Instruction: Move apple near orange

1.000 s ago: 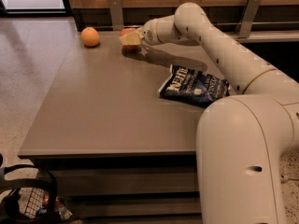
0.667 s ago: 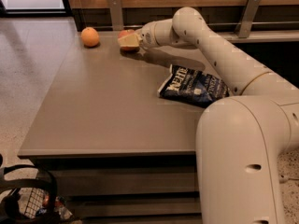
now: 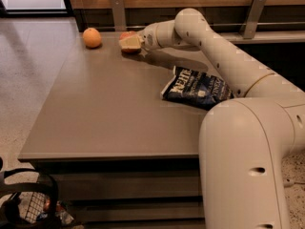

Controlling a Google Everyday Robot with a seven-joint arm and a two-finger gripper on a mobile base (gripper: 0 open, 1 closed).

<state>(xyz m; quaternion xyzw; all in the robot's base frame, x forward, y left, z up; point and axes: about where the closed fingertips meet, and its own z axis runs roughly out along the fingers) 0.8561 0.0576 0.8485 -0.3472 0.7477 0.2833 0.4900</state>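
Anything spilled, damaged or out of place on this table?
Nothing stands out. The end effector is letting go of the apple near the far edge of the table, apart from the orange; the chip bag lies flat, unspilled.

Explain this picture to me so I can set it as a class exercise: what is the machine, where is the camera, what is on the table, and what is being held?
This is a mobile robot with one long white arm. There is only one camera view. It looks across the table past the arm's bulky near section, and where the camera is mounted is not known. At the arm's tip is the gripper. Its two fingers are opening to let go of a round reddish apple near the far edge of the flat grey-brown table. To the apple's left, not touching it, sits a small round plain-skinned orange. A dark blue crinkly snack bag lies on the table beside the arm.
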